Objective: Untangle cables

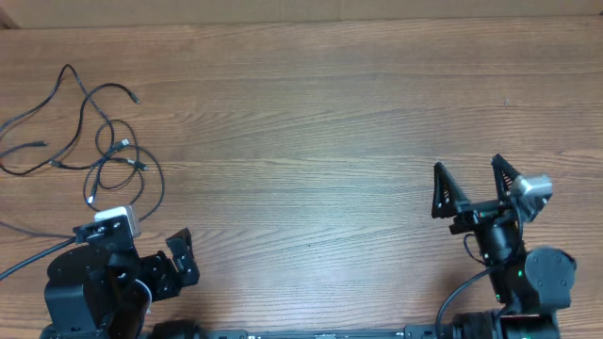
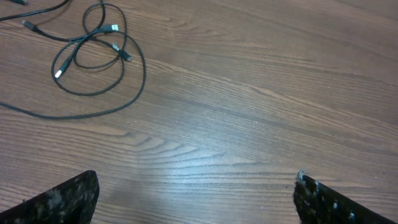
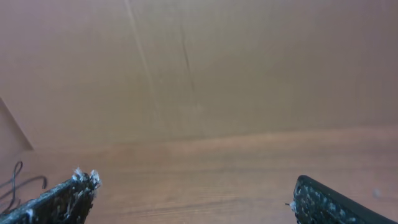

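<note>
cables [image 1: 118, 158] tangled, cut off at left edge — left claw [image 2: 196, 180], right claw [image 1: 467, 166] both wide, empty.

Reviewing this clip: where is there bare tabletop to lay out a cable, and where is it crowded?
Free: the wide middle of the table, between the cables on the left and the open right hand, and the far strip beyond that hand. Crowded: the left side, where the cables loop over one another ahead of the open left hand.
</note>
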`<action>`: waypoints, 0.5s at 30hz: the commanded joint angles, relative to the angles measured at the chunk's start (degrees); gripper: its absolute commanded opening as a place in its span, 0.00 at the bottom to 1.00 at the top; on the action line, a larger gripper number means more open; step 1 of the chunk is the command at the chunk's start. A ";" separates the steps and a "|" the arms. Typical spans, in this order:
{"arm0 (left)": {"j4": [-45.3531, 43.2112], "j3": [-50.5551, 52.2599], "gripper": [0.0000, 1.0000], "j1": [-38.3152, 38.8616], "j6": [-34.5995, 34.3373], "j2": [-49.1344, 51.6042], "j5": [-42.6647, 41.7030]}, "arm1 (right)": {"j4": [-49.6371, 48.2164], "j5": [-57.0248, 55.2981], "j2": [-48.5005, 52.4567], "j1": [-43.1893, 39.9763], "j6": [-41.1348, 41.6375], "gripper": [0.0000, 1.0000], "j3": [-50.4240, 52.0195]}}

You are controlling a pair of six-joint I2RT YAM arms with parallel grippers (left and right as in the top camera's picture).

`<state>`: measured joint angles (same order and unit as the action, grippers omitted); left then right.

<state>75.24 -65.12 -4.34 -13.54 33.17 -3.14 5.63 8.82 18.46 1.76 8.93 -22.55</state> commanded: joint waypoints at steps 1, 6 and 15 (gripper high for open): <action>-0.07 0.26 1.00 0.24 -0.81 -0.20 0.61 | -2.62 0.37 -2.86 0.52 -0.39 1.00 3.63; -0.07 0.26 1.00 0.24 -0.81 -0.20 0.61 | -7.85 0.42 -5.57 0.55 -0.39 1.00 8.35; -0.04 0.26 1.00 0.24 -0.81 -0.20 0.61 | -17.64 0.22 -13.64 0.52 -0.39 1.00 17.29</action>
<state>75.24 -65.12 -4.34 -13.54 33.17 -3.14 -10.46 8.97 7.18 1.93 8.91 -7.79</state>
